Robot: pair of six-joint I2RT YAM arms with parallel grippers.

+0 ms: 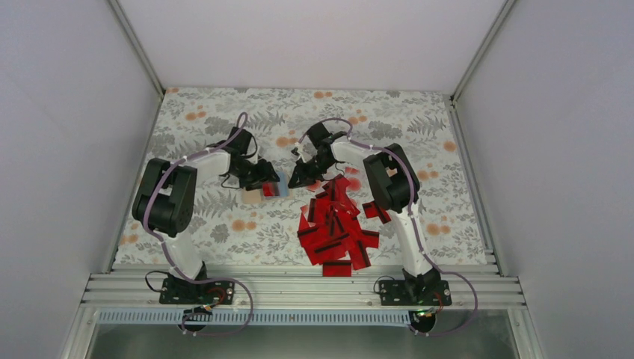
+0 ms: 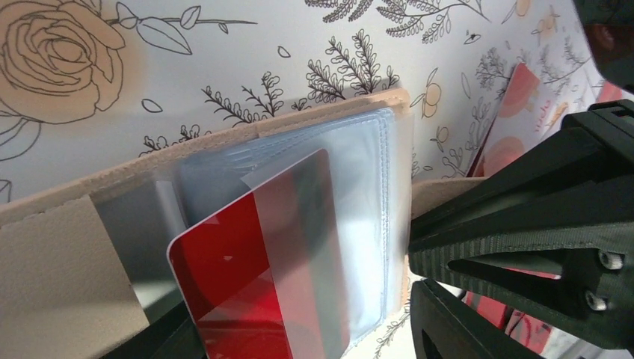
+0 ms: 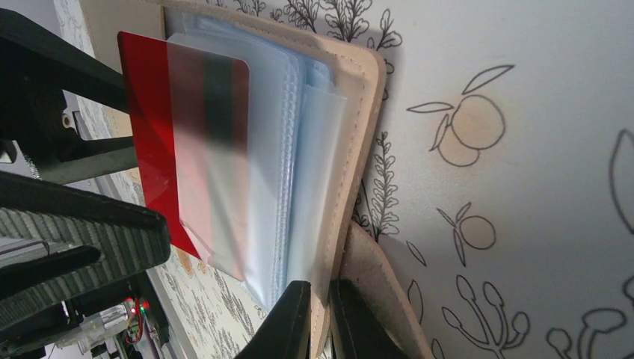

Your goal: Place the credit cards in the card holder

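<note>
The tan card holder (image 1: 258, 196) lies open on the flowered cloth, its clear sleeves fanned out (image 2: 359, 187). One red credit card (image 2: 224, 277) with a dark stripe sits partly inside a sleeve; it also shows in the right wrist view (image 3: 153, 127). My left gripper (image 2: 299, 333) straddles that card; its left finger touches the card's edge and a gap shows at the right finger, so it looks open. My right gripper (image 3: 320, 299) is shut on the holder's tan cover edge (image 3: 366, 82). In the top view the left gripper (image 1: 263, 178) and right gripper (image 1: 301, 179) meet over the holder.
A pile of many red credit cards (image 1: 336, 228) lies in front of the right arm. A pale-faced card (image 2: 516, 97) lies just beyond the holder. The right gripper's ribbed finger (image 2: 523, 224) crowds the right of the left wrist view. White walls enclose the cloth.
</note>
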